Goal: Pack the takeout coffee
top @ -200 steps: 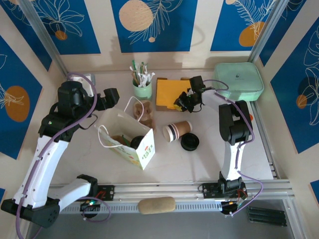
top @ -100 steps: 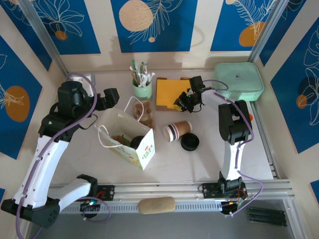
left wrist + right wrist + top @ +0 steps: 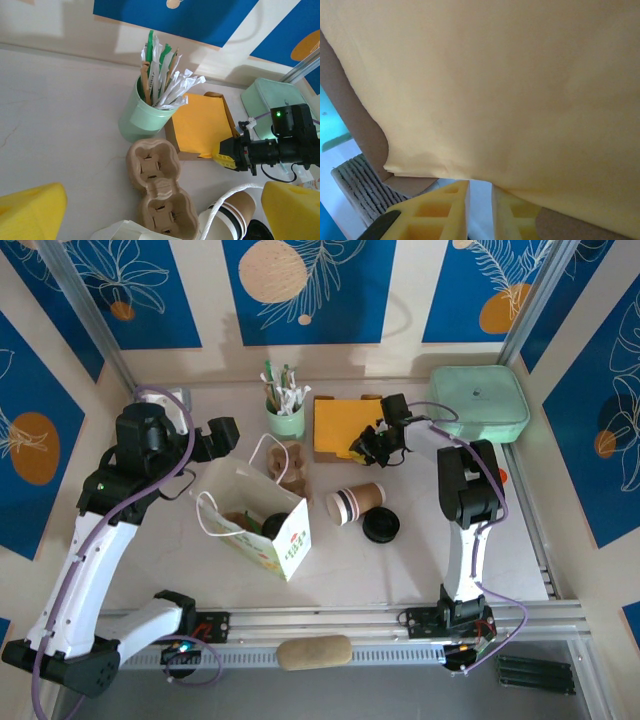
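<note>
The takeout coffee cup (image 3: 355, 503) lies on its side mid-table, kraft brown with white and dark bands; it is also in the left wrist view (image 3: 235, 212). Its black lid (image 3: 381, 525) rests just in front of it. My right gripper (image 3: 362, 451) sits at the near right corner of a stack of orange sheets (image 3: 342, 427), apart from the cup. In its own view the yellow fingers (image 3: 445, 210) stand a narrow gap apart under the sheet's edge (image 3: 495, 75), with bare table in the gap. My left gripper (image 3: 225, 432) hovers wide open (image 3: 162, 200) and holds nothing.
A white paper bag (image 3: 255, 520) stands open left of the cup. A brown pulp carrier (image 3: 292, 468) lies between the bag and a mint cup of utensils (image 3: 285, 420). A mint lidded container (image 3: 480, 405) sits at the back right.
</note>
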You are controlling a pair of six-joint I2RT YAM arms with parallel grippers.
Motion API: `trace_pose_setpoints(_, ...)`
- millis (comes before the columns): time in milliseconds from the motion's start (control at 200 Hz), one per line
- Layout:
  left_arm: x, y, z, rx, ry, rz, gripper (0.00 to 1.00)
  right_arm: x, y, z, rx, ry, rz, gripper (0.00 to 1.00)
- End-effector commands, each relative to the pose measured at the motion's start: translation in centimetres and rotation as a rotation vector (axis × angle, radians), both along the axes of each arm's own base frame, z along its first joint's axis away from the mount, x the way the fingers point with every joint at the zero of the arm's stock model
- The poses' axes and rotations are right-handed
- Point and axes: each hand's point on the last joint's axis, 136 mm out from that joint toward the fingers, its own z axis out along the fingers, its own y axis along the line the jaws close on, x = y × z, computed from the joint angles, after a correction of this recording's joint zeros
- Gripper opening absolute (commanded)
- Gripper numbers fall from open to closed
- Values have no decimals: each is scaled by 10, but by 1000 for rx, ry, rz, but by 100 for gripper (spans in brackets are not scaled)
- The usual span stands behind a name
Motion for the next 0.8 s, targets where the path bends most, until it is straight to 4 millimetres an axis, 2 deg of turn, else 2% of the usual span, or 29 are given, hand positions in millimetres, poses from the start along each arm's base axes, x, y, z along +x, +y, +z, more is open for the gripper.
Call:
trace_pose_setpoints(0, 1, 0, 4, -12, -12, -2, 100, 3, -4, -10, -5, 27, -18, 20)
trace_pose_setpoints(85, 1, 0, 4, -12, -14, -3, 99, 5, -4, -10, -7, 25, -18, 18)
trace_pose_setpoints(235, 2, 0, 4, -16, -14, -1, 99, 9, -3, -5, 2, 8, -17, 0)
trace_pose_setpoints(505, 1, 0, 7, -18, -18, 1, 99, 16, -3, 30, 20, -80, -8, 0)
trace_pose_setpoints(660, 1, 0, 6, -20, -17, 1, 100, 15, -3, 39, 11, -92, -7, 0)
trace_pose_setpoints(735, 1, 0, 6, -21, -18, 0, 99, 13, -2, 37, 1, -83, -8, 19)
trace_pose_setpoints(795, 2, 0, 6, -20, -15, -1, 99, 10, 1, 34, -2, -73, -5, 26)
